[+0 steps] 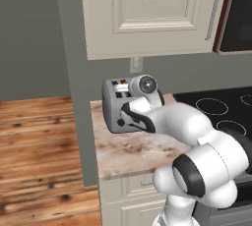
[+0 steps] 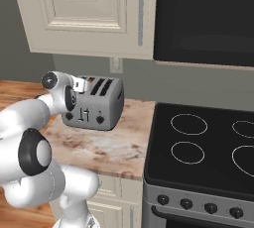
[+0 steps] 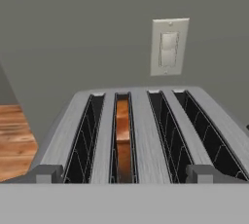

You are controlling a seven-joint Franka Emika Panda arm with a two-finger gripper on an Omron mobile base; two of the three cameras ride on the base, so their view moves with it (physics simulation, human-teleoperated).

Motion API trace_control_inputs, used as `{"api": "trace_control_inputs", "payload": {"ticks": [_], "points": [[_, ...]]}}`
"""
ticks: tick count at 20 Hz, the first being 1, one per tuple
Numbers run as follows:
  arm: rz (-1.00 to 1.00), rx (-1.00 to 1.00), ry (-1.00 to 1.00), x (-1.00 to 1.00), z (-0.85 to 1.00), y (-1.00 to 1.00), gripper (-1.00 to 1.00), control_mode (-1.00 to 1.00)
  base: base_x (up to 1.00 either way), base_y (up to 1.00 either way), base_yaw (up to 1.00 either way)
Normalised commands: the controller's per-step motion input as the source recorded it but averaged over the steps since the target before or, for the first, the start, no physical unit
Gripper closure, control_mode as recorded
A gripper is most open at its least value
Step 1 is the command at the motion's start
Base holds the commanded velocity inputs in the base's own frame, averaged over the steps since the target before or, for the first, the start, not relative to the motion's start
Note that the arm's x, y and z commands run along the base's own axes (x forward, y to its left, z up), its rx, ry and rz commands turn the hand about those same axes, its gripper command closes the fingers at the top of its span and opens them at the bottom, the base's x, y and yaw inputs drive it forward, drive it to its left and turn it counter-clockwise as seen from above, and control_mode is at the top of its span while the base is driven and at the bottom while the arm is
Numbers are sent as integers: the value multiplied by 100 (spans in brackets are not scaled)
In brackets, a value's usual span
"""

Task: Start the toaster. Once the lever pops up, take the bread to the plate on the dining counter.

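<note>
Grey four-slot toaster (image 3: 141,130) sits on marbled counter (image 1: 133,154) by the wall, left of black stovetop (image 2: 208,142). Bread (image 3: 122,138), brown-crusted, tan face, stands upright deep in 2nd slot from left. Gripper (image 3: 124,173) hangs over slots, jaws fully apart, holding nothing.

One toaster (image 3: 141,130) with four slots sits just ahead of the gripper, one bread (image 3: 122,135) slice inside it, one wall switch (image 3: 168,46) beyond, and four stove rings (image 2: 188,124) off to its right

Open air above toaster (image 3: 141,135); bread (image 3: 122,135) deep in slot.
</note>
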Motion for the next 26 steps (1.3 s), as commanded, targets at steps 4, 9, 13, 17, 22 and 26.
{"api": "trace_control_inputs", "payload": {"ticks": [4, 9, 13, 17, 22, 26], "points": [[0, 0, 0, 12, 0, 0, -100, -100, 0, 0, 0], [0, 0, 0, 22, 0, 0, -100, -100, 0, 0, 0], [0, 0, 1, 18, 0, 0, -100, -100, 0, 0, 0], [0, 0, 0, 17, 0, 0, -100, -100, 0, 0, 0], [0, 0, 0, 13, -1, 0, -100, -100, 0, 0, 0], [0, 0, 0, 9, -4, 1, -100, -100, 0, 0, 0]]}}
